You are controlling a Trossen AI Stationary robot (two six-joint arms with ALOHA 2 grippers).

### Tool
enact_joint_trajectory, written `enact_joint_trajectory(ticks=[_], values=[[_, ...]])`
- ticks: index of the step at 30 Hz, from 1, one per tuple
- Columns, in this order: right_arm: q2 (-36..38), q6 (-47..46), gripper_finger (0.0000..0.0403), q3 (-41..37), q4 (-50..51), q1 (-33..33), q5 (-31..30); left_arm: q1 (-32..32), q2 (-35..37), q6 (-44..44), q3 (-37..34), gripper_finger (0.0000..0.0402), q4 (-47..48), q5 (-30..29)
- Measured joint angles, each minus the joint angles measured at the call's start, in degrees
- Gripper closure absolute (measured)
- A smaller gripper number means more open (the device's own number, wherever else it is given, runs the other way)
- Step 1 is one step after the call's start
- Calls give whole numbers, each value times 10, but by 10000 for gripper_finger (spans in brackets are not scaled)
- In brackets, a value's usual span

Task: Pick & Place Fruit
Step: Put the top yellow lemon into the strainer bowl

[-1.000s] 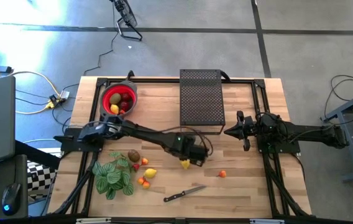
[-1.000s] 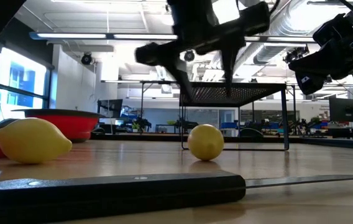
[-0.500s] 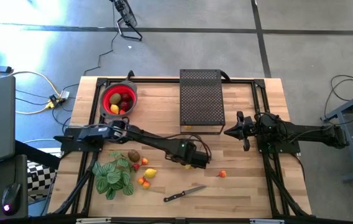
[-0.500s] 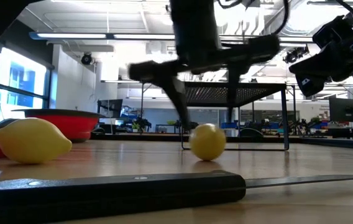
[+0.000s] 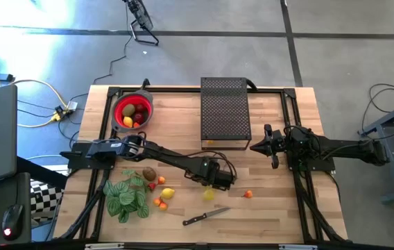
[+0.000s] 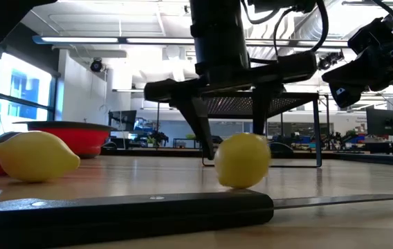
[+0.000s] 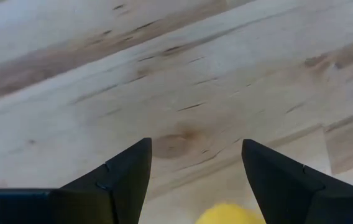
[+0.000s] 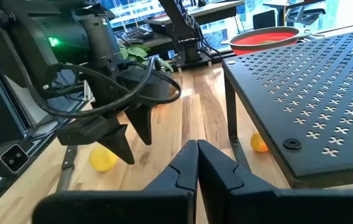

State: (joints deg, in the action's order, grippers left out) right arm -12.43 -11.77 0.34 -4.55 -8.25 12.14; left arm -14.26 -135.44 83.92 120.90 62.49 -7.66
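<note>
A yellow lemon (image 5: 209, 194) lies on the table just on the near side of my left gripper (image 5: 219, 178), which points down, open, over the table's middle. In the left wrist view the lemon (image 7: 229, 213) shows at the picture's edge, beside the gap between the fingers (image 7: 195, 146). The low view shows it (image 6: 241, 160) in front of the fingers (image 6: 200, 131). More fruit sits in the red bowl (image 5: 133, 111). A kiwi (image 5: 148, 173), another lemon (image 5: 168, 193) and tiny orange pieces (image 5: 159, 203) lie by the plant. One orange piece (image 5: 248, 194) lies alone. My right gripper (image 5: 270, 147) waits shut at the right.
A black perforated stand (image 5: 225, 111) sits at the far middle, with a small orange fruit (image 8: 259, 143) under it. A black-handled knife (image 5: 205, 217) lies near the front edge, just nearer than the lemon. The green leafy plant (image 5: 127, 198) fills the near left.
My left gripper came down toward the table over the lemon and shifted slightly right and nearer. The lemon rolled out toward the near edge, closer to the knife, and now lies clear of the fingers.
</note>
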Motion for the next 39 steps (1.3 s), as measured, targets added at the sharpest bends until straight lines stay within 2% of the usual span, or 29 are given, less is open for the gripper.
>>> enact_joint_trajectory(ticks=[6, 11, 17, 24, 29, 34, 39], values=[[0, 0, 401, 0, 0, 0, 0, 1, 0, -86, 0, 158, 0, 1], [0, -2, 401, 0, 0, 0, 0, 1, 1, -87, 0, 158, 0, 4], [0, -5, 401, 0, 0, 0, 0, 0, 3, -89, 0, 158, -3, 37], [0, -6, 401, 0, 1, 0, 0, 1, 3, -116, 0, 158, -7, 37], [-2, -15, 401, 0, 13, 0, 13, 2, 3, -131, 0, 158, -9, 19], [-13, -45, 401, 0, 14, 0, 18, 0, 3, -121, 0, 158, -11, -39], [-17, -45, 401, 0, 13, 0, 15, 0, 3, -121, 0, 158, -11, -45]])
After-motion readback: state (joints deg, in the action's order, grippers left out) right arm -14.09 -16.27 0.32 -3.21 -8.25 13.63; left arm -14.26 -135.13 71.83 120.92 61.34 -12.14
